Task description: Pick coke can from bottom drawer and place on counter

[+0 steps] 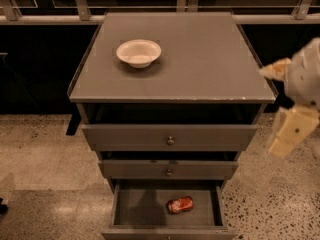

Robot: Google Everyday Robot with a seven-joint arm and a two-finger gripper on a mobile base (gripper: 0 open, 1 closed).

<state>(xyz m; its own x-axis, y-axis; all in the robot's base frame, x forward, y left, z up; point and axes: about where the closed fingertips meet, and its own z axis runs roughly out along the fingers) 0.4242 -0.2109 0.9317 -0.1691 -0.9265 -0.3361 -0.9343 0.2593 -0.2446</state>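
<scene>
Lying on its side in the bottom drawer [140, 206], right of centre: can [180, 204], long axis roughly left-right. Off the counter [200, 59] at its right edge: gripper [294, 126], wide open. Probably needs a reach down and left to the can.

Coke can [180, 204]: red with white lettering, on its side, slightly right of centre on the floor of the bottom drawer [135, 209], a shallow grey tray pulled open. Counter [200, 59]: broad matte grey square top, with a thin, worn front edge. Gripper [291, 131]: cream, off the counter's right front corner, well apart from the can.
</scene>
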